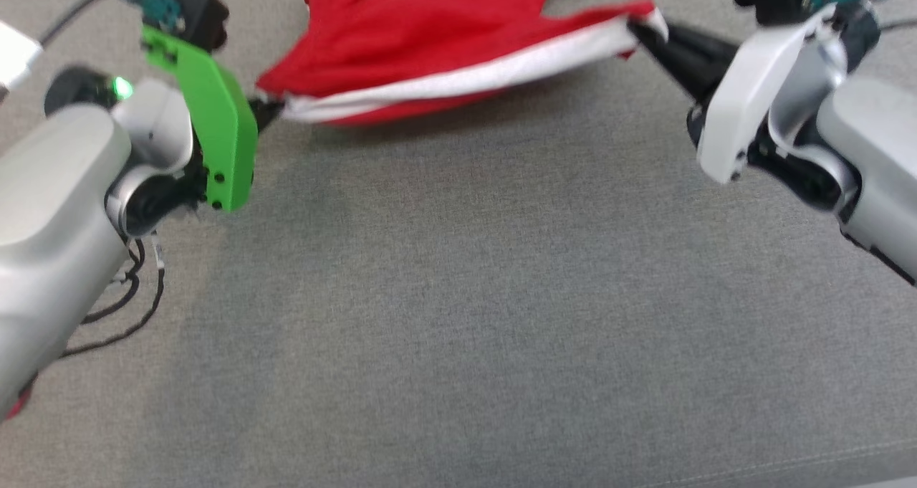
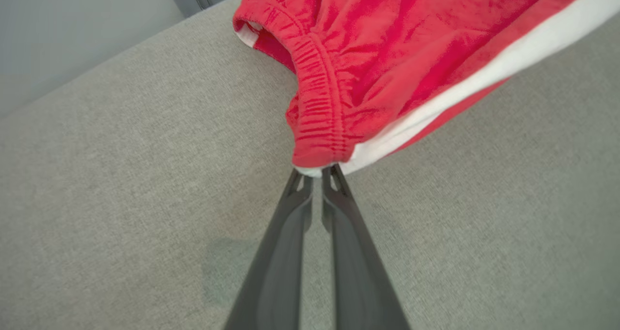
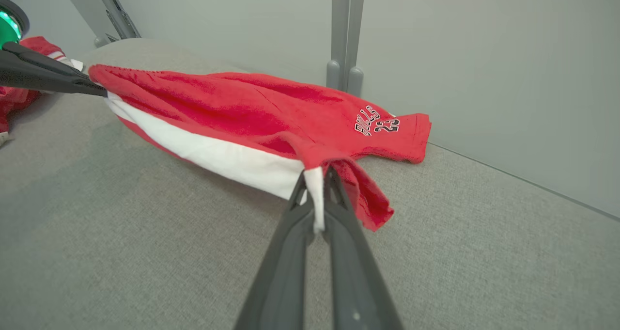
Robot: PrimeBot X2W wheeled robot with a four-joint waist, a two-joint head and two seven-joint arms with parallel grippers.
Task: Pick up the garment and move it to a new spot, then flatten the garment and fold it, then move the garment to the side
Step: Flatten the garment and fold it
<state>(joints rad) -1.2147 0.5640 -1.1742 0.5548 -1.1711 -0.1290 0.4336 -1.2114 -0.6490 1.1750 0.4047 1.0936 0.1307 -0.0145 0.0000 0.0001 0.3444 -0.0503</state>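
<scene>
The garment [image 1: 430, 36] is a pair of red shorts with a white side stripe, stretched between my two grippers above the grey cushion. My left gripper [image 1: 269, 108] is shut on the waistband corner; in the left wrist view its fingertips [image 2: 317, 171] pinch the elastic edge of the garment [image 2: 387, 54]. My right gripper [image 1: 645, 29] is shut on the hem at the stripe's other end. In the right wrist view the garment [image 3: 252, 112] hangs taut from my right gripper [image 3: 316, 180] to the left gripper [image 3: 99, 88], its far part resting on the cushion by the wall.
The grey fabric surface [image 1: 466, 294] spreads wide toward the near edge. A grey wall with a vertical post [image 3: 346, 29] bounds the far side. Another red and white cloth [image 3: 29, 73] lies past the left gripper. Loose black cables [image 1: 136, 294] hang by my left forearm.
</scene>
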